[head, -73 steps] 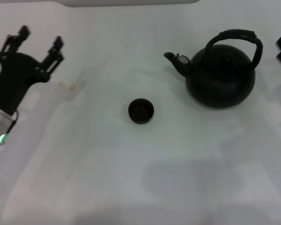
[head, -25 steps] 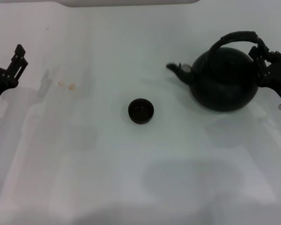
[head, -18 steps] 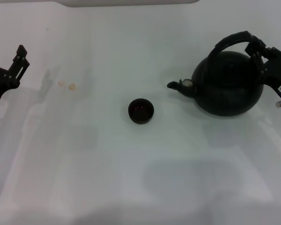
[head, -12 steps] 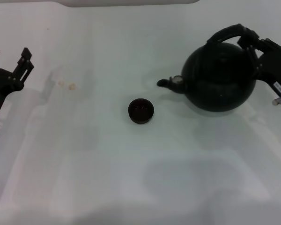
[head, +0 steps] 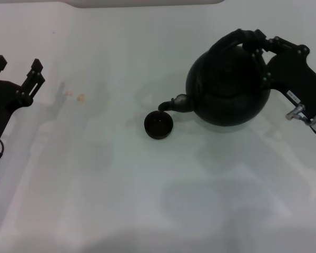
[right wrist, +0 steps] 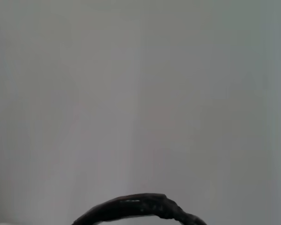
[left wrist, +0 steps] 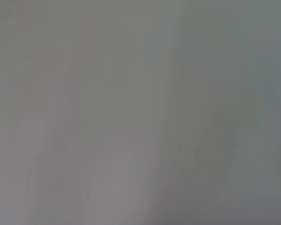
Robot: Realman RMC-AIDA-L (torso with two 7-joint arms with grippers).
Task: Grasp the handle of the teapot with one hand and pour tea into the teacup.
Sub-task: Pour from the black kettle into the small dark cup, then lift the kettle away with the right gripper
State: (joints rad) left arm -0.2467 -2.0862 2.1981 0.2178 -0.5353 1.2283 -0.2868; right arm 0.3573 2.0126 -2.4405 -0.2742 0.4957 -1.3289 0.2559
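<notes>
Right claw (head: 263, 50) pinching handle (head: 233, 38), teapot (head: 227, 88) tilted with spout just over teacup (head: 158, 125) rim: tip slowly, keep spout centred; left claw (head: 17, 68) spread, parked far left.

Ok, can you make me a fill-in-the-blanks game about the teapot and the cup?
1. The right gripper is shut on the teapot's ____.
2. The teapot tips its spout toward the ____.
3. The left gripper holds ____.
4. The cup stands on the white ____.

Missing words: handle; cup; nothing; table
</notes>
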